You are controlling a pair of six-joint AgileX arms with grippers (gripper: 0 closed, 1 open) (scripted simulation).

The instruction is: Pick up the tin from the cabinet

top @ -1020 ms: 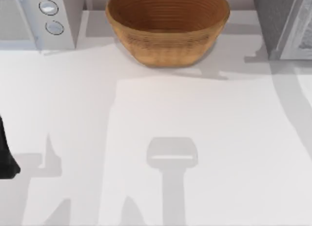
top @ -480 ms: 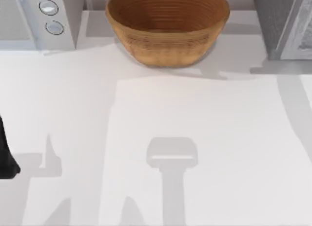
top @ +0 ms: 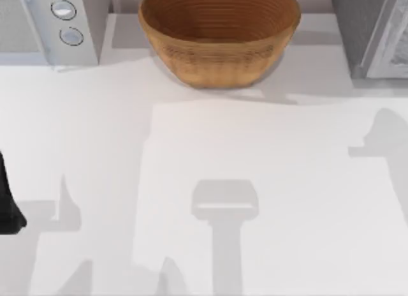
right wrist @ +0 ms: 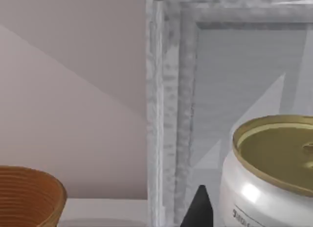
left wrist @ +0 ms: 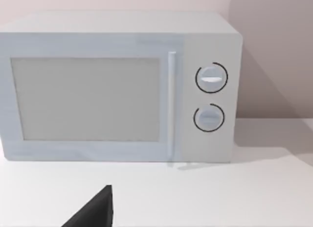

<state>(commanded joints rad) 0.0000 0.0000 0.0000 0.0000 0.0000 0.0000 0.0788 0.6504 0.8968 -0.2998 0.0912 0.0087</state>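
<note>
The tin is silver with a gold lid and stands upright, close in the right wrist view, before the pale cabinet's open frame. My right gripper is shut on the tin, and one dark fingertip lies against its side. In the top view the cabinet stands at the table's back right corner. My left arm is parked at the left edge. One of its dark fingertips hangs wide of the middle, facing the microwave, so that gripper is open with nothing in it.
A brown woven basket stands at the back middle of the table, and its rim also shows in the right wrist view. The white microwave fills the back left corner. A wall runs behind them.
The right arm's shadow on the table has slid from the foot of the cabinet toward the front along the right side. The left arm has not moved.
</note>
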